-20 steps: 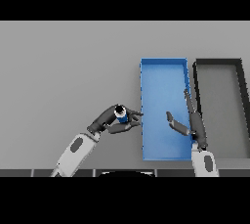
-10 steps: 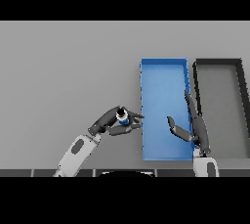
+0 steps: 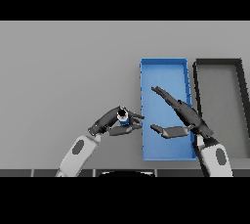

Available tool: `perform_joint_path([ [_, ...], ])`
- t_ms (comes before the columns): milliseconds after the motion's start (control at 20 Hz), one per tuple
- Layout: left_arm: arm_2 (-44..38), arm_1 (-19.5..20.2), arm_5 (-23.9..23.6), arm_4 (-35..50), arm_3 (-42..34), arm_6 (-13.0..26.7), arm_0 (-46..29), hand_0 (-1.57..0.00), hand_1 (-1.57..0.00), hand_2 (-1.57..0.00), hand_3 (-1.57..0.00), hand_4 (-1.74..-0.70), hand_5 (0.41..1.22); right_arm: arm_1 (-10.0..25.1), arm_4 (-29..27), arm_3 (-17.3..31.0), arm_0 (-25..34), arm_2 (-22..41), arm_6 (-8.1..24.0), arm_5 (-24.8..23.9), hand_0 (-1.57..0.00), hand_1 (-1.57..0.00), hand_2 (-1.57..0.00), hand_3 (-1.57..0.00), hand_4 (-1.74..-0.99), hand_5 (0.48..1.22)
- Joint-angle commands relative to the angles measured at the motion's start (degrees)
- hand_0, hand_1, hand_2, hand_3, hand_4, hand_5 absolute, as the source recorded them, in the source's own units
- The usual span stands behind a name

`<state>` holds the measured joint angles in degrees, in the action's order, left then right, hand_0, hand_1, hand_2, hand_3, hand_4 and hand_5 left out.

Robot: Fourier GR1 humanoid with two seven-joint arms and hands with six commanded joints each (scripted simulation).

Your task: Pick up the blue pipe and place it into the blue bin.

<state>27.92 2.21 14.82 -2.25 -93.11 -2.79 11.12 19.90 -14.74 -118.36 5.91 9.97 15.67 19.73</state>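
Blue pipe (image 3: 124, 117) pinched in left hand (image 3: 111, 122), beside blue bin (image 3: 163, 64).

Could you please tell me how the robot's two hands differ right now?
The left hand is curled round the blue pipe, while the right hand holds nothing, fingers straight. The left hand sits over the grey table beside the blue bin; the right hand hangs over the bin. Both are dark.

Blue pipe (image 3: 124, 119), white-grey end; blue bin (image 3: 164, 68); black bin (image 3: 218, 63), grey floor; grey table (image 3: 63, 76); dark hands.
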Motion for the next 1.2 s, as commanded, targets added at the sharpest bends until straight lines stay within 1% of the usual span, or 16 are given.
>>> perform_joint_path([
  [0, -0.46, 0.11, 0.11, -0.02, -0.08, 0.64, 0.1, -1.57, -1.57, -1.57, -1.57, -1.47, 1.221, 0.19, 0.17, -0.05, 2.53, 1.26, 1.18, 0.56, 0.0, 0.0, -0.08, 0.0, -1.281, 0.558],
  [50, -0.23, -0.12, 0.44, -0.42, -0.4, 0.76, 0.11, -1.57, -1.57, -1.57, -1.57, -1.47, 1.221, -0.03, -0.01, -0.28, 4.54, 2.75, 2.82, 0.93, 0.0, 0.0, -0.07, 0.0, -1.291, 0.558],
  [150, -0.71, -0.75, 0.26, -1.35, 0.01, 0.98, 0.28, -1.57, -1.57, -1.57, -1.57, -1.47, 1.221, -0.59, 0.11, -0.47, 7.68, 5.01, 4.13, 1.72, 0.0, 0.0, -0.04, 0.0, -1.298, 0.559],
  [250, -1.65, -0.84, 1.46, -1.19, 1.38, 0.61, 0.92, -1.57, -1.57, -1.57, -1.57, -1.47, 1.221, -1.2, -1.05, 0.71, 9.85, 6.38, 5.99, 2.88, 0.0, 0.0, -0.04, 0.0, -1.3, 0.56],
  [350, -2.38, -1.08, 2.26, -1.36, 2.23, -1.19, 1.17, -1.57, -1.57, -1.57, -1.57, -1.47, 1.221, -1.89, -3.15, 1.49, 12.28, 7.53, 7.63, 3.97, 0.0, 0.0, -0.04, 0.0, -1.282, 0.555],
  [450, -2.21, -1.9, 3.03, -1.3, 1.78, -1.21, 0.74, -1.57, -1.57, -1.57, -1.57, -1.46, 1.221, -3.53, -2.34, 3.47, 16.33, 9.44, 9.37, 4.37, 0.0, 0.0, -0.05, 0.0, -1.253, 0.554],
  [500, -2.77, -2.21, 3.8, -0.37, 1.54, -0.02, 1.22, -1.57, -1.57, -1.57, -1.57, -1.46, 1.221, -3.99, -2.4, 4.13, 17.59, 9.82, 9.99, 4.56, 0.0, 0.0, -0.05, 0.0, -1.242, 0.551],
  [600, -3.38, -2.42, 4.99, 0.09, 2.37, 0.98, 1.11, -1.57, -1.57, -1.57, -1.57, -1.47, 1.221, -5.05, -1.01, 6.14, 19.93, 10.68, 10.31, 4.98, -0.01, -0.02, -0.07, 0.0, -1.223, 0.54],
  [700, -3.47, -2.89, 4.74, -0.97, 2.09, 1.06, 0.69, -1.57, -1.57, -1.57, -1.57, -1.47, 1.221, -6.28, -1.33, 7.87, 22.77, 11.34, 11.77, 5.22, -0.02, -0.03, -0.08, 0.0, -1.196, 0.526],
  [750, -3.4, -2.69, 4.7, -1.75, 1.5, 0.58, 0.22, -1.57, -1.57, -1.57, -1.57, -1.47, 1.221, -6.15, -1.13, 8.79, 23.02, 11.38, 11.4, 6.08, -0.02, -0.03, -0.08, 0.0, -1.186, 0.521],
  [800, -3.45, -2.43, 4.79, -2.4, 1.21, 0.03, -0.36, -1.57, -1.57, -1.57, -1.57, -1.47, 1.221, -6.72, -0.75, 9.92, 23.65, 11.85, 11.36, 6.64, -0.03, -0.04, -0.09, 0.0, -1.184, 0.516],
  [900, -4.01, -3.4, 4.82, -3.1, 2.49, 1.74, 0.49, -1.57, -1.57, -1.57, -1.57, -1.47, 1.221, -7.8, -0.59, 12.46, 26.42, 12.04, 12.08, 7.34, -0.07, -0.11, -0.17, -0.04, -1.204, 0.497],
  [950, -4.29, -3.04, 5.33, -3.18, 1.99, 1.86, 0.1, -1.57, -1.57, -1.57, -1.57, -1.46, 1.221, -8.33, 0.14, 13.45, 26.97, 12.41, 11.69, 7.69, -0.17, -0.22, -0.26, -0.13, -1.233, 0.487],
  [1000, -4.72, -3.18, 5.7, -2.76, 1.86, 1.09, 0.19, -1.57, -1.57, -1.57, -1.57, -1.52, 1.221, -8.93, 0.33, 14.03, 27.74, 12.74, 11.64, 7.88, -0.32, -0.36, -0.38, -0.24, -1.278, 0.485],
  [1050, -4.45, -3.41, 6.08, -2.57, 1.41, 3.57, -0.11, -1.57, -1.57, -1.57, -1.57, -1.56, 1.221, -9.16, 0.13, 14.36, 27.47, 12.93, 10.79, 8.47, -0.51, -0.53, -0.54, -0.4, -1.331, 0.489],
  [1150, -4.6, -3.01, 5.93, -3.67, 0.39, 4.8, 0.03, -1.57, -1.57, -1.57, -1.57, -1.62, 1.221, -10.22, -0.01, 15.02, 27.88, 13.19, 10.34, 8.3, -0.88, -0.88, -0.91, -0.76, -1.467, 0.518],
])
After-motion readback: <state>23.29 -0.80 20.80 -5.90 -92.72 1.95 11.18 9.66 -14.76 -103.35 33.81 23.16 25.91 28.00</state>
